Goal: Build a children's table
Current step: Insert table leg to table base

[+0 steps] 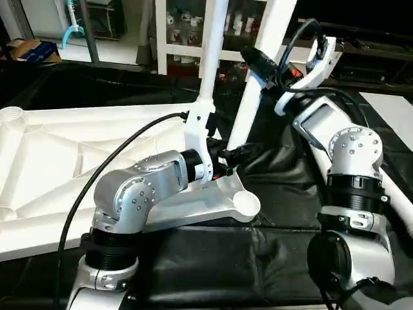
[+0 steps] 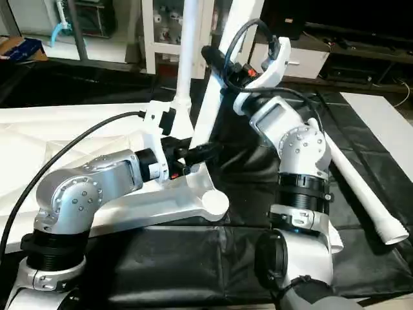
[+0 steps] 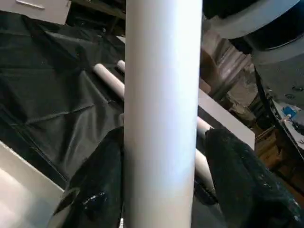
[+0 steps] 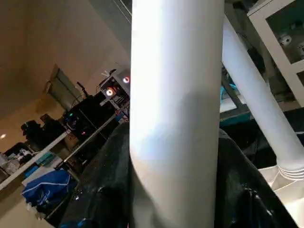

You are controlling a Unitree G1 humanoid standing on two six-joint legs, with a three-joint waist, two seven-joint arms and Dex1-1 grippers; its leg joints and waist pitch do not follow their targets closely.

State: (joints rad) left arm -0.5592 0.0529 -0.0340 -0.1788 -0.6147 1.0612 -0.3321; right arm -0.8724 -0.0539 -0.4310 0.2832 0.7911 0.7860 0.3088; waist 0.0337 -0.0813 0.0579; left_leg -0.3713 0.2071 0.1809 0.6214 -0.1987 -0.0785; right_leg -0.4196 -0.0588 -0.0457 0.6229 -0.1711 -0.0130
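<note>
Here we grasp the leaning leg (image 1: 258, 84) with both hands, left hand (image 1: 240, 155) low near the tabletop (image 1: 58, 161), right hand (image 1: 268, 64) higher; this light, smooth, stiff tube may slip.

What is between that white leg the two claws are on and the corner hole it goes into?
Nothing visible. The slanted leg runs down to the tabletop's near corner, behind the left gripper, so its foot is hidden. The right gripper holds it higher up. The open corner socket nearby has nothing over it.
</note>
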